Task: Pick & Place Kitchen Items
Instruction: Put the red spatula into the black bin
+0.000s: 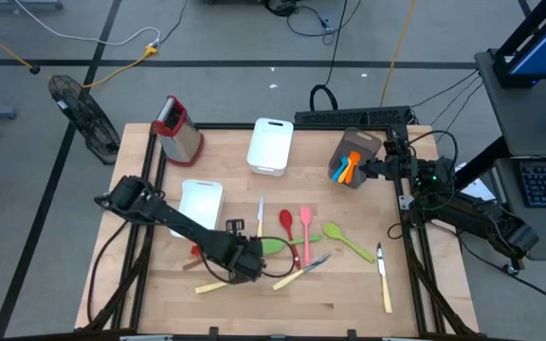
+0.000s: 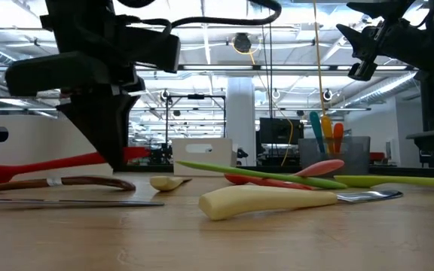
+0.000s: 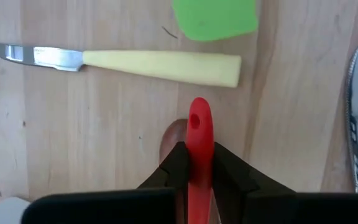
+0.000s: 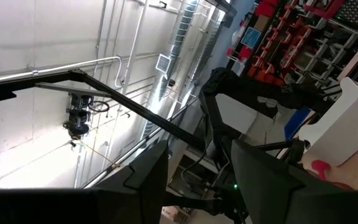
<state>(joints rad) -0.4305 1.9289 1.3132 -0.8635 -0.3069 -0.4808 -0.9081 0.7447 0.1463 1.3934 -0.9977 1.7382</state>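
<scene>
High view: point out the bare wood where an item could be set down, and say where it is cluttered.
Bare: the strip between the grater and white tub, and the near edge left of the cream-handled knife. Crowded: the centre, where spoons and spatulas overlap beside the left gripper.

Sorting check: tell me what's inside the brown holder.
Blue and orange utensil handles stick out of the brown holder; their lower ends and anything beneath are hidden by its walls.

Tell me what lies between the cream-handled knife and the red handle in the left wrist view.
Only bare wood table separates the cream-handled knife from the red handle.
</scene>
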